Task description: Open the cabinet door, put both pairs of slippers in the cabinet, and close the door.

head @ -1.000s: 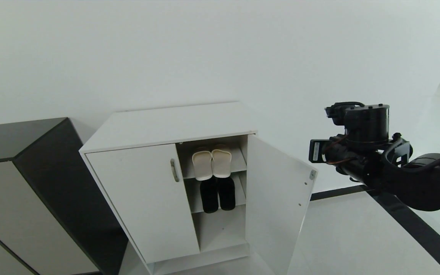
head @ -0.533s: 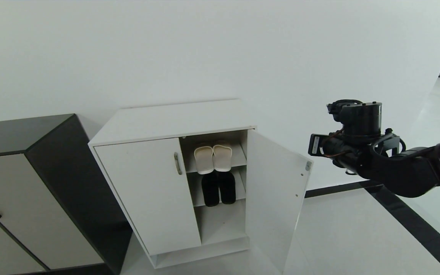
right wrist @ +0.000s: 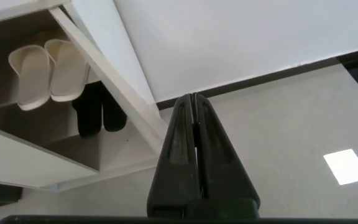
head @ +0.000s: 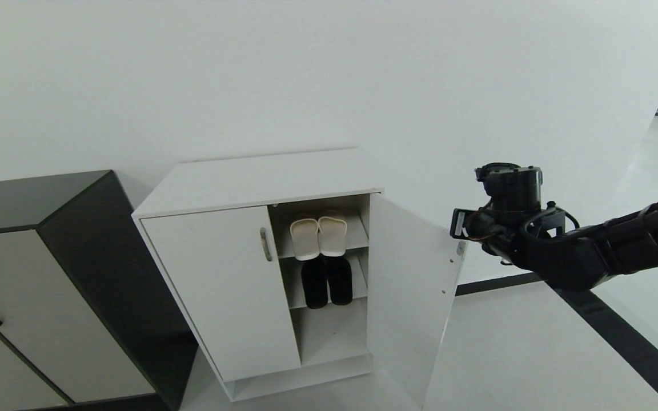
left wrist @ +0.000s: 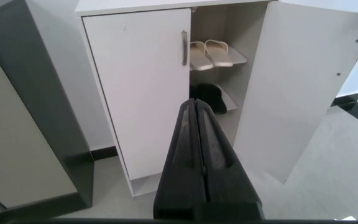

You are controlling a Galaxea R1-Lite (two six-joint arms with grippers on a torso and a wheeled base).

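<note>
Right end effector (right wrist: 194,98) hangs closed beside the open white cabinet door (head: 414,291).

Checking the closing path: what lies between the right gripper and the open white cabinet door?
Nothing: the right wrist view shows a bare gap between right gripper and open white cabinet door.

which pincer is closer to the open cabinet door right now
Right. The right pincer is just beside the open door, near its upper free corner. The left pincer hangs out in front of the cabinet, clearly farther from that door.
</note>
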